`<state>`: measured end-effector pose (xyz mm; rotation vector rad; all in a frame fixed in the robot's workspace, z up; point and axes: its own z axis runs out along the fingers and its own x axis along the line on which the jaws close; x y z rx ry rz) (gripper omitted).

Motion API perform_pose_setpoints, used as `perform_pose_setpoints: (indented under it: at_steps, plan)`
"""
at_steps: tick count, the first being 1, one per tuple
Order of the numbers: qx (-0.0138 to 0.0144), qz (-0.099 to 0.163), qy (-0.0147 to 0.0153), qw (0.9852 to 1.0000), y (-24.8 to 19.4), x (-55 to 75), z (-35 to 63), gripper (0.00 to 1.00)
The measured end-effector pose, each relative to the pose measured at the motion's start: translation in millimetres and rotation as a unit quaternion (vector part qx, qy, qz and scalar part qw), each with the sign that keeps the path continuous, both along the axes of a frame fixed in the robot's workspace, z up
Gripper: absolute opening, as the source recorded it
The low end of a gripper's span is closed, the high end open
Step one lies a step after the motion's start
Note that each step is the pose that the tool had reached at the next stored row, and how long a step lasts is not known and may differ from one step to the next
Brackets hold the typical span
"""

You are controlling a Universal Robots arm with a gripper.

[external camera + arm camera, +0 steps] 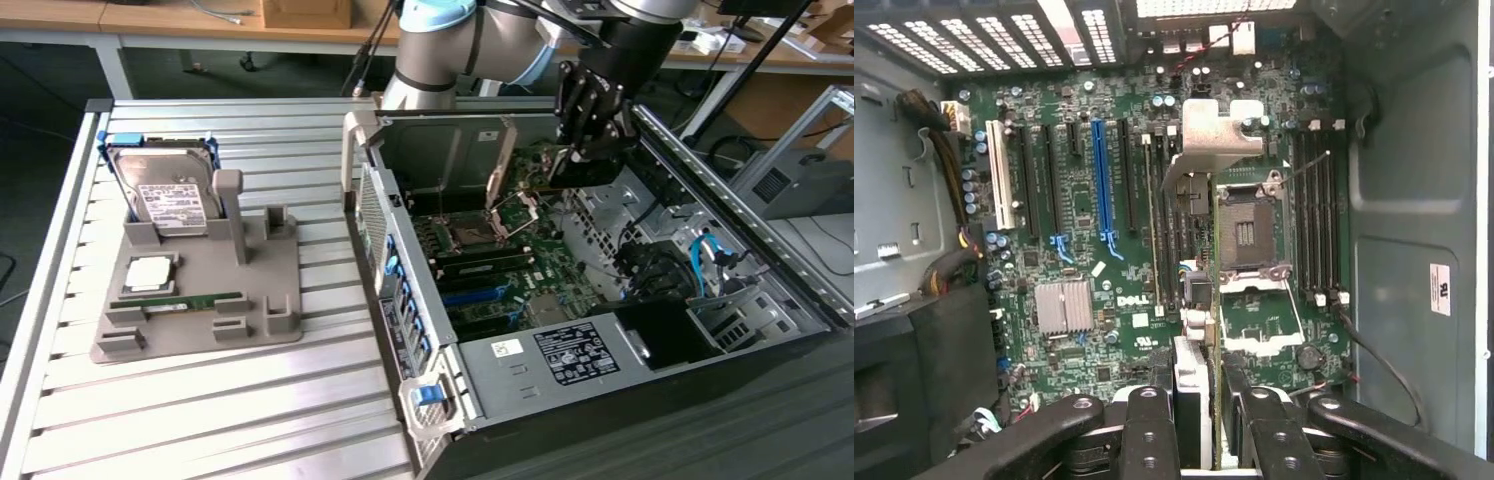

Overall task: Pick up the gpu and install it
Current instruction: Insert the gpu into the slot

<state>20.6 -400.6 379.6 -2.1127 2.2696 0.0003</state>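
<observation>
- Nearest the wrist camera: gripper (pixel 1200 415) closed on the gpu (pixel 1192 385). The card is seen edge-on, with its silvery edge between the black fingers (pixel 1149 430).
- Past the card: motherboard (pixel 1104 250), well clear of the held card. Blue expansion slot (pixel 1102 185), finned heatsink (pixel 1064 305) and open CPU socket (pixel 1246 235) all lie in plain sight.
- Exterior view, near part: open computer case (pixel 781 290) lying on the table (pixel 200 400), power supply (pixel 574 350) at its near end.
- On the exterior view's left, well apart from the case: grey fixture (pixel 267 330) with a hard drive (pixel 160 195) standing in it.
- Farther back: arm (pixel 447 45) reaches in from the far side of the table. Its wrist points steeply down into the far end of the case, with the gpu hanging below the fingers.
</observation>
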Motion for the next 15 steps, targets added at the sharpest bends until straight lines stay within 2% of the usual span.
perform_pose_setpoints:
  at_steps: [2,3,4,5,6,15]
  plan:
    - [0.0001,0.0,0.0002,1.0,0.0,0.0,0.0,0.3]
    - [0.0001,0.0,0.002,1.0,0.0,0.1,-0.1,0.3]
    - [0.0003,0.0,0.005,1.0,0.0,0.1,-0.4,0.3]
    - [0.0005,0.0,0.0094,1.0,0.0,0.0,-0.5,0.3]
    - [0.0005,0.0,0.0112,0.9999,0.0,0.0,-0.5,0.3]
    - [0.0007,0.0,0.0116,0.9999,0.0,0.0,-1.0,0.3]
